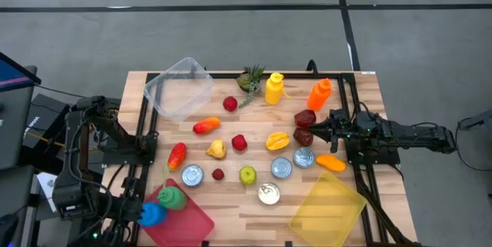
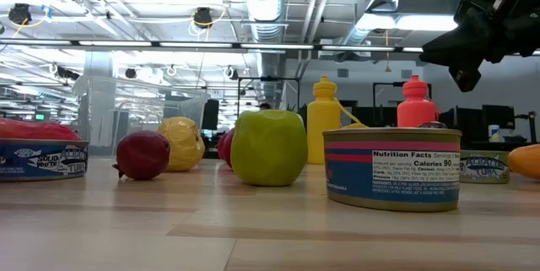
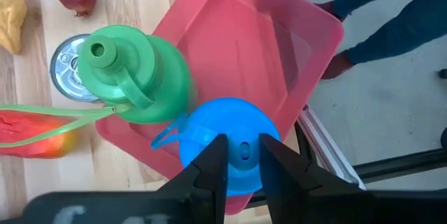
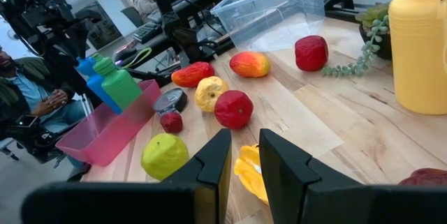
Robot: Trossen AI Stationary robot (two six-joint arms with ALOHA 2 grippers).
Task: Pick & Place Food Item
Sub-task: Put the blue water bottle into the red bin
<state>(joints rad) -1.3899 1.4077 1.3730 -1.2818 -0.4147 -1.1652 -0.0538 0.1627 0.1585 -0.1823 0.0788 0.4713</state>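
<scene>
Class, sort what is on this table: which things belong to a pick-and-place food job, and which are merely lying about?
Job: green apple, yellow pepper, red apple, yellow bin, right gripper.
Lying about: cans, yellow bottle, orange bottle, plant.

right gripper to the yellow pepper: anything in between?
Nothing visible. The right gripper hovers above the table by two dark red items, and the wrist view shows the yellow pepper just past its fingertips, with a red apple just beyond it.
</scene>
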